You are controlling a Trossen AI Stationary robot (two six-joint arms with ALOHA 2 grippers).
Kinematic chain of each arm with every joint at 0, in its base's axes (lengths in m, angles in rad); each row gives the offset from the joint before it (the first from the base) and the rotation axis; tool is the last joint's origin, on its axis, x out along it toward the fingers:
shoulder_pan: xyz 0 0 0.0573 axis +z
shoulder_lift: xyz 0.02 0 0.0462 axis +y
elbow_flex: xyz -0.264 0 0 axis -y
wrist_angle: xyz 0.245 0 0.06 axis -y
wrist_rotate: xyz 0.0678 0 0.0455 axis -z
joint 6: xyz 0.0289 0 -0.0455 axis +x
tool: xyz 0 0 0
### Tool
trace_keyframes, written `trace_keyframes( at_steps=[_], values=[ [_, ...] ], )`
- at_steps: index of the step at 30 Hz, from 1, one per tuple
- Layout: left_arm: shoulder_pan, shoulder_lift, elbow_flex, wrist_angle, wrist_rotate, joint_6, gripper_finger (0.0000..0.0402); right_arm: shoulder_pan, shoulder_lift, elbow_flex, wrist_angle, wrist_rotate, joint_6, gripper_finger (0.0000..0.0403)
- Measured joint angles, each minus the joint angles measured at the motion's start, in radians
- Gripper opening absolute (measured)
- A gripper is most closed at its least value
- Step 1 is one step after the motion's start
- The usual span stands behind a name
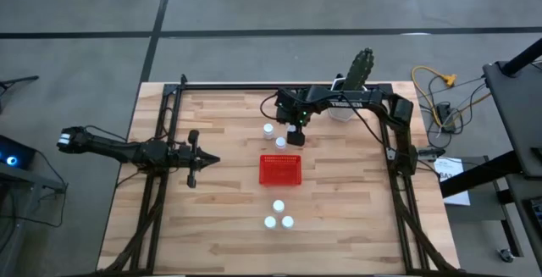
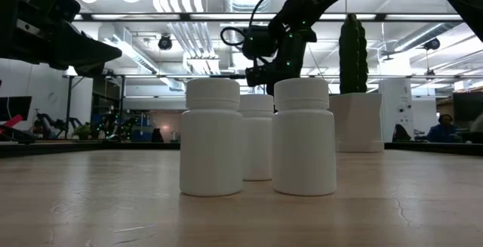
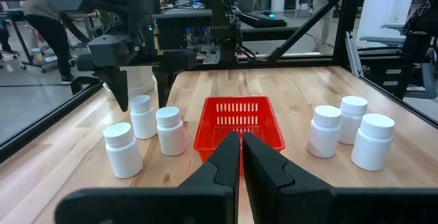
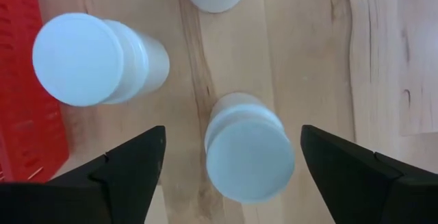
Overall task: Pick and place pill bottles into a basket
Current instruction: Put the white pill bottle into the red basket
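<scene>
Pill bottles (image 3: 146, 136) beside basket (image 3: 239, 129) (upright)

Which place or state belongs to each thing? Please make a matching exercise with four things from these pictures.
Things:
1. left gripper
2. right gripper
3. basket
4. cactus pot

Places or states:
A. red, empty, in the middle of the table
B. fingers open, directly above a pill bottle
C. at the far edge of the table
D. fingers shut, waiting away from the bottles

Pairs: 1-D, 2-B, 3-A, 4-C
</scene>
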Motion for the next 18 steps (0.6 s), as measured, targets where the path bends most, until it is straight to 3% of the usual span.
trace_keyframes(
  at_steps=[11, 18],
  values=[
    [0.001, -0.002, 0.000, -0.001, 0.000, 0.000, 0.0000, 0.000, 0.000, -0.002, 0.006, 0.000, -0.004, 0.0316],
    [0.001, -0.002, 0.000, -0.001, 0.000, 0.000, 0.0000, 0.000, 0.000, -0.003, 0.006, -0.001, -0.011, 0.0233]
  ],
)
